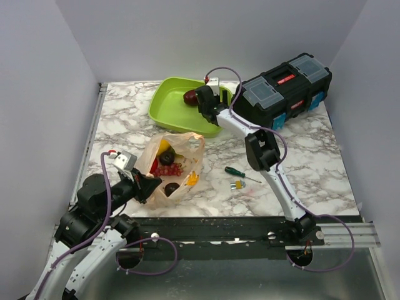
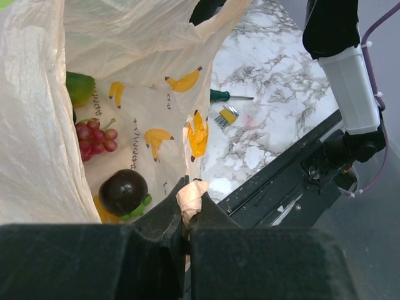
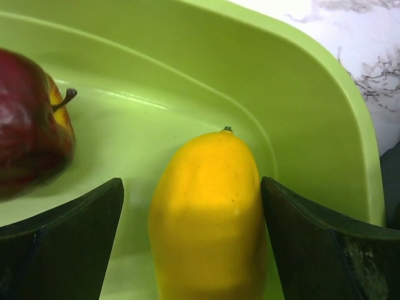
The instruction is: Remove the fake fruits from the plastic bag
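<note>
The plastic bag (image 1: 178, 156) lies open on the marble table, and my left gripper (image 1: 147, 186) is shut on its bunched near edge (image 2: 192, 195). Inside it I see a dark purple fruit (image 2: 123, 192), a reddish grape bunch (image 2: 94, 137) and a green piece (image 2: 80, 87). My right gripper (image 1: 203, 103) hangs over the lime-green tray (image 1: 165, 106). It is open around a yellow fruit (image 3: 209, 212) that lies on the tray floor, with a gap showing at the left finger (image 3: 69, 237). A dark red apple (image 3: 28, 144) lies in the tray to the left of it.
A green-handled screwdriver (image 1: 240, 173) and a small yellow-and-silver item (image 1: 237, 184) lie right of the bag. A black toolbox (image 1: 287, 90) stands at the back right, beside the tray. White walls close in the table on three sides.
</note>
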You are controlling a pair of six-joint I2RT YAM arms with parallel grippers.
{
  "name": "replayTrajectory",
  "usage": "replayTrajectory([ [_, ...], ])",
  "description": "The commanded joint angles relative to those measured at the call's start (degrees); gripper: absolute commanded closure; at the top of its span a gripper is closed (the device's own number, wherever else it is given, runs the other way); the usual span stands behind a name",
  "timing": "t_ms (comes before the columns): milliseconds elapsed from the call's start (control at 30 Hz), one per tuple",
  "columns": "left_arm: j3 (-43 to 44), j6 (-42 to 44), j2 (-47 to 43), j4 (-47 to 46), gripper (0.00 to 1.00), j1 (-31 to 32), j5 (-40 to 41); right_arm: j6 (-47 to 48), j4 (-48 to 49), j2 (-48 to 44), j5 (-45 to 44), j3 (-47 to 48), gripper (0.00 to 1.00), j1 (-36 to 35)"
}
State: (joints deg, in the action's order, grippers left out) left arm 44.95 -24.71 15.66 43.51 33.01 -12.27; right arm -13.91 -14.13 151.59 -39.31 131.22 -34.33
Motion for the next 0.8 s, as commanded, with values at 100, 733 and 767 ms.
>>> replayTrajectory([
  [100,-0.6,1.0,4.9,-0.3,1.00,-0.6,-3.8,-2.0,-10.3,-14.4,7.5,-2.4,0.08,0.1],
  [733,-0.7,2.5,11.0,-0.9,1.00,-0.6,-9.8,-4.5,1.6,-72.6,51.0,-54.7,0.08,-3.1],
  [767,-0.7,2.5,11.0,-0.9,1.00,-0.6,-9.7,-4.4,2.5,-74.5,52.9,-56.2,0.08,-3.6],
])
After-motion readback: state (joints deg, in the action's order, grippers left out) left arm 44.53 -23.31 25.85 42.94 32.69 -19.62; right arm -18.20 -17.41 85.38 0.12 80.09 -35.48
